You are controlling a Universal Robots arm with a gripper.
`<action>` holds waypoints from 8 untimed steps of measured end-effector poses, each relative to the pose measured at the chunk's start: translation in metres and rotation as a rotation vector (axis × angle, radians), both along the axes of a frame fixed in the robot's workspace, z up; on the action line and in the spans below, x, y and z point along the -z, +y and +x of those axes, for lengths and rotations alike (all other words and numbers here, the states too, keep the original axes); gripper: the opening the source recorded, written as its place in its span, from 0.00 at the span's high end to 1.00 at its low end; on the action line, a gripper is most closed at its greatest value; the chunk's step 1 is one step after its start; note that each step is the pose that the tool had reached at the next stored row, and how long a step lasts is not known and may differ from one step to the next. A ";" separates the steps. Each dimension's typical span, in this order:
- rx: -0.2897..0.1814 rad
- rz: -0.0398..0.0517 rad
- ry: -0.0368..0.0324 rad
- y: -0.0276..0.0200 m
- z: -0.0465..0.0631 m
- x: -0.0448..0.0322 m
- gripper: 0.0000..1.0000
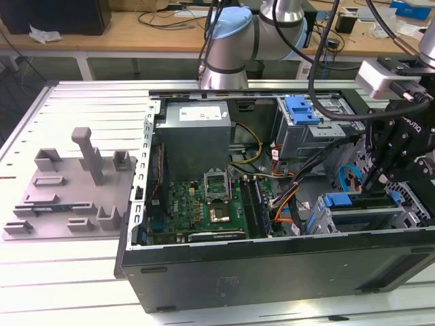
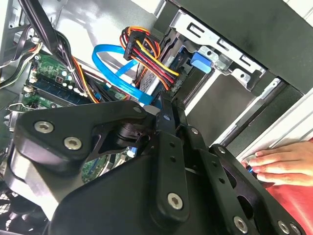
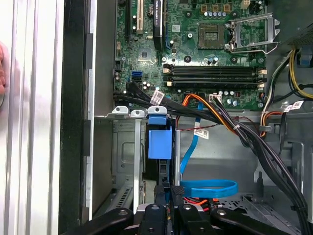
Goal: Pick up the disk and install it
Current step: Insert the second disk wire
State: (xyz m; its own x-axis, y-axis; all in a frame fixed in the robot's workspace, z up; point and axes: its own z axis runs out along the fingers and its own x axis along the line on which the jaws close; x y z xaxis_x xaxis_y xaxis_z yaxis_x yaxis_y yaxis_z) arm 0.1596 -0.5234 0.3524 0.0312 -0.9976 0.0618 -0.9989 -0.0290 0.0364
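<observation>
Disk [image 3: 160,142]: blue plastic carrier, seated in your grey metal bay, lower centre.
Gripper [image 3: 167,192]: black, fingers nearly together; grip you cannot tell.
Table [image 1: 81,115]: ribbed aluminium.

Work surface: a slotted aluminium table [image 1: 81,102] with parallel grooves running across the exterior view. Resting directly on it, toward the exterior view's right, is an open black computer case [image 1: 272,268] lying on its side, interior facing up. Toward the exterior view's left, just beside the case, lies a grey plastic fixture plate [image 1: 68,197] with an upright post and several low brackets. A person's hand [image 2: 283,164] rests on the surface next to the case in the second wrist view.
</observation>
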 end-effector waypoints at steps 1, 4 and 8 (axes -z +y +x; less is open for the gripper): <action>0.000 0.0001 0.0000 0.0000 0.000 0.0004 0.84; -0.001 0.0001 0.0000 0.0000 0.000 0.0012 0.84; -0.001 0.0000 0.0000 0.0000 0.000 0.0022 0.84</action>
